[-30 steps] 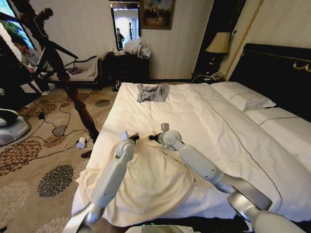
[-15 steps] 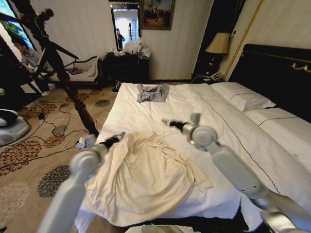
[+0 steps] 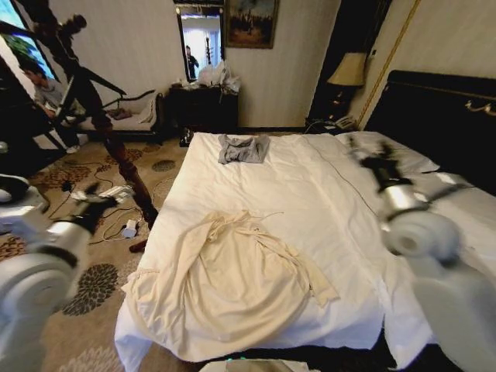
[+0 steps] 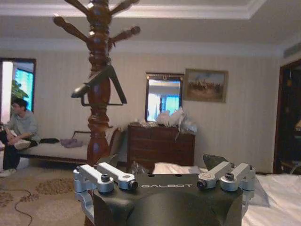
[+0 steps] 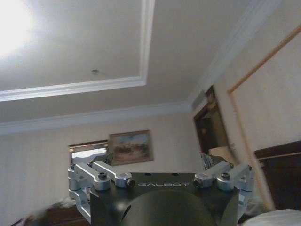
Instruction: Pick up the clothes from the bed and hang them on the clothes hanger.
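1. You see the clothes (image 3: 236,283) lying crumpled and flat on the bed (image 3: 310,178), near its foot, untouched by either arm.
2. Your left gripper (image 3: 99,200) hangs over the carpet, well left of the bed; its blurred jaws seem empty, and are fully open.
3. Your right gripper (image 3: 377,160) is raised near the pillows; its jaws, likewise blurred, are fully open.
4. The clothes hanger (image 4: 99,87) hangs on the coat stand (image 4: 98,80).

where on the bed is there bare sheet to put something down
Bare sheet on the bed lies between the cream shirt and the grey garment, and along the right side toward the pillows. The near left corner is crowded by the spread shirt. Both tools are off to the sides.
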You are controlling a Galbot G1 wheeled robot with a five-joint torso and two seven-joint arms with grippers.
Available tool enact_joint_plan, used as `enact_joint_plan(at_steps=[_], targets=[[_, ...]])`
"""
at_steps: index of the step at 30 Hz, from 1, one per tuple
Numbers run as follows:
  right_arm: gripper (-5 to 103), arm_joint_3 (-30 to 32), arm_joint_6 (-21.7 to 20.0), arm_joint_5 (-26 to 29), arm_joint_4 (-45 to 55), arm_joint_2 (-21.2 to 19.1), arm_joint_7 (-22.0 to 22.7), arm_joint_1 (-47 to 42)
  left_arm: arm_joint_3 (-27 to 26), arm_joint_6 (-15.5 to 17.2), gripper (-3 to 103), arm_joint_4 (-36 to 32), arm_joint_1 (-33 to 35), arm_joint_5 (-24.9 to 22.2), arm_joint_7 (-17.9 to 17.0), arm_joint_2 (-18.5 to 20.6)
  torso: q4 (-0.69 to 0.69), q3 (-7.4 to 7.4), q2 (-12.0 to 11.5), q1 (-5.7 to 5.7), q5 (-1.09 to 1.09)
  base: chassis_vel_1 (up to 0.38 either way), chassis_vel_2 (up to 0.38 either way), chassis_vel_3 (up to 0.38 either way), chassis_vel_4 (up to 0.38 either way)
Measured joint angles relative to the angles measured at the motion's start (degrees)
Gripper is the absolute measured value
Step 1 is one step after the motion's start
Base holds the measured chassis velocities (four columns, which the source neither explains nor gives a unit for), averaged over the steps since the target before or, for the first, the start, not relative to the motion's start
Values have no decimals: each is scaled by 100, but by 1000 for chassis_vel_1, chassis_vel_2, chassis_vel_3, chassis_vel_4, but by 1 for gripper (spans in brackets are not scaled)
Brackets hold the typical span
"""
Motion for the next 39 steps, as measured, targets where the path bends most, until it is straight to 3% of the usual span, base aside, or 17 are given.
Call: enact_joint_plan(at_steps=[4, 8, 10, 11, 15, 16, 17, 21, 22, 24, 25, 29, 31, 33, 35, 36, 39], targets=[[100, 592, -29, -54, 342, 457, -114, -757, 31, -132, 100, -213, 430, 275, 183, -786, 2, 0, 0, -1, -2, 0, 0, 0, 0], [100, 924, -190, -73, 514, 580, -65, -1145, -192, -127, 100, -216, 324, 165, 197, -743, 2, 1, -1, 0, 0, 0, 0, 0, 0], [100, 1207, -307, -81, 638, 628, -8, -1358, -401, -37, 100, -108, 46, -43, 175, -322, 1, 0, -1, 0, -2, 0, 0, 0, 0], [100, 1207, -307, -81, 638, 628, -8, -1358, -401, -37, 100, -108, 46, -43, 175, -322, 1, 0, -1, 0, -2, 0, 0, 0, 0], [100, 1459, -399, -85, 833, 795, 80, -1539, -515, -6, 100, 643, -723, -467, 126, 1131, -2, 2, -1, 1, -4, 0, 0, 0, 0], [100, 1468, -415, -84, 882, 858, 109, -1557, -437, -44, 100, 904, -962, -571, 125, 1471, 0, 2, -1, 2, -1, 0, 0, 0, 0], [100, 1468, -415, -84, 882, 858, 109, -1557, -437, -44, 100, 904, -962, -571, 125, 1471, 0, 2, -1, 2, -1, 0, 0, 0, 0], [100, 1359, -440, -162, 979, 1153, 145, -1612, 147, -265, 100, 2296, -1928, -1120, 315, 2515, -2, 2, -1, 2, -2, 0, 0, 0, 0], [100, 1359, -440, -162, 979, 1153, 145, -1612, 147, -265, 100, 2296, -1928, -1120, 315, 2515, -2, 2, -1, 2, -2, 0, 0, 0, 0], [100, 1272, -427, -277, 981, 1308, 143, -1656, 649, -548, 100, 3046, -2498, -1567, 511, 2835, 3, 2, -2, 2, 1, 0, 0, 0, 0], [100, 1272, -427, -277, 981, 1308, 143, -1656, 649, -548, 100, 3046, -2498, -1567, 511, 2835, 3, 2, -2, 2, 1, 0, 0, 0, 0], [100, 1247, -356, -350, 936, 1469, 144, -1718, 1910, -872, 100, 4220, -4067, -1857, 702, 2873, 0, 2, -1, 2, 2, 0, 0, 0, 0], [100, 1247, -345, -364, 923, 1500, 147, -1733, 2263, -878, 100, 4490, -4463, -1866, 712, 2832, 1, 2, -2, 2, 2, 0, 0, 0, 0], [100, 1248, -325, -409, 896, 1558, 149, -1769, 3079, -877, 100, 4998, -5378, -1858, 807, 2739, 0, 3, -2, 2, -7, 0, 0, 0, 0], [100, 1257, -312, -455, 856, 1613, 151, -1798, 3804, -855, 100, 5473, -6303, -1822, 916, 2613, 0, 2, -2, 2, 1, 0, 0, 0, 0], [100, 1257, -312, -455, 856, 1613, 151, -1798, 3804, -855, 100, 5473, -6303, -1822, 916, 2613, 0, 2, -2, 2, 1, 0, 0, 0, 0], [100, 1273, -296, -538, 793, 1694, 156, -1826, 4829, -764, 100, 6211, -7536, -1655, 1010, 2307, -2, 2, -2, 1, 1, 0, 0, 0, 0]])
